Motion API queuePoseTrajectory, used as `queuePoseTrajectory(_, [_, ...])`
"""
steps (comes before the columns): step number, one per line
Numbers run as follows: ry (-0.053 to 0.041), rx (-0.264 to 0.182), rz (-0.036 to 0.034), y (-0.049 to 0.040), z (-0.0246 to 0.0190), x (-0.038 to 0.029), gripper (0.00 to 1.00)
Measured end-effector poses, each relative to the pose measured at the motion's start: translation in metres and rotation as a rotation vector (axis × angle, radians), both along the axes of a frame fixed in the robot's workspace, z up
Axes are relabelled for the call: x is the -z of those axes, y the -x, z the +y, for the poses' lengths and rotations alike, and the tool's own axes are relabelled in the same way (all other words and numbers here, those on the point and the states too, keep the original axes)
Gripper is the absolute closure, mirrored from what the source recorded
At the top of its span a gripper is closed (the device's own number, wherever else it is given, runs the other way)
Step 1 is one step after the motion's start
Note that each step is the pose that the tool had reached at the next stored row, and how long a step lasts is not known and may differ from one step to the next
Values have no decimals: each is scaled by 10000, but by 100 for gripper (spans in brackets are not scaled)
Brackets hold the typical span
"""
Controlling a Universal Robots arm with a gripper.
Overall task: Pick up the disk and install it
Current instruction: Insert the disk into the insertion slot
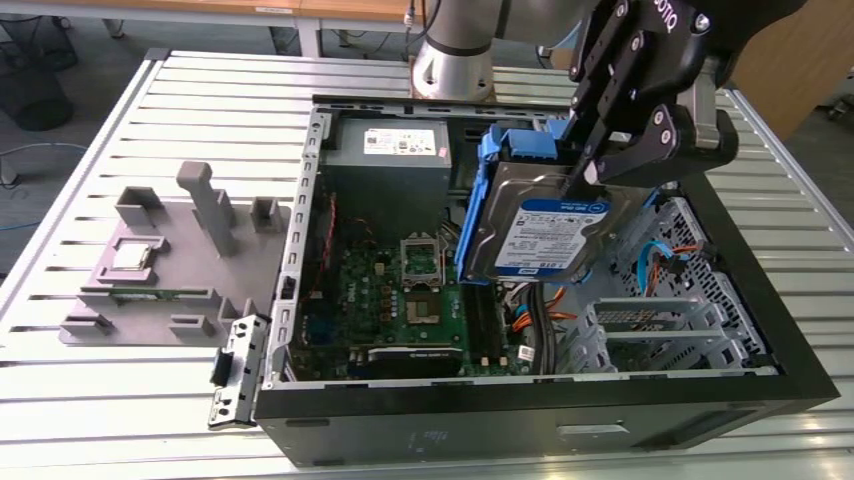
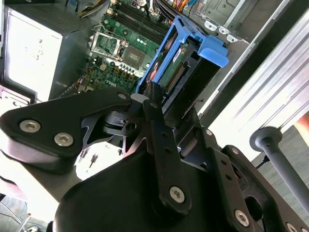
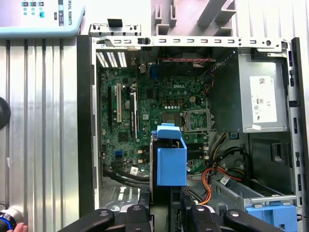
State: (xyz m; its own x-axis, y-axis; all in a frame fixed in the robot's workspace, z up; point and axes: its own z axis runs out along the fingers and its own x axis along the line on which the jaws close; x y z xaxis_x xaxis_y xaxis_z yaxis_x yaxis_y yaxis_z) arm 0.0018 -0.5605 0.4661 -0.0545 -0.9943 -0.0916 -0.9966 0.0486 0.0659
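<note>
One black two-fingered tool (image 1: 591, 172) in the exterior view clamps the flat silver disk with white-and-blue label and blue plastic carrier (image 1: 550, 238), holding it on edge above the open black computer case (image 1: 534, 425) on the slatted metal worktop (image 1: 200, 90). In the second wrist view its fingers (image 2: 155, 104) pinch the disk (image 2: 176, 72) over the green motherboard (image 2: 116, 53). In the first wrist view the disk (image 3: 171, 162) hangs over the motherboard (image 3: 145, 111).
</note>
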Motion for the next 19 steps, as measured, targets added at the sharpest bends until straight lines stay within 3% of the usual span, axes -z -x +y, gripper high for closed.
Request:
queuePoseTrajectory(3, [6,0,1,0,1,-2,65])
queuePoseTrajectory(4, [59,-1,1,-1,1,-4,65])
queuePoseTrajectory(8, [507,0,0,-1,2,-1,65])
queuePoseTrajectory(9, [543,-1,1,-1,2,0,65])
queuePoseTrajectory(13, [552,1,0,-6,1,0,65])
queuePoseTrajectory(19, [554,0,10,-110,2,-1,65])
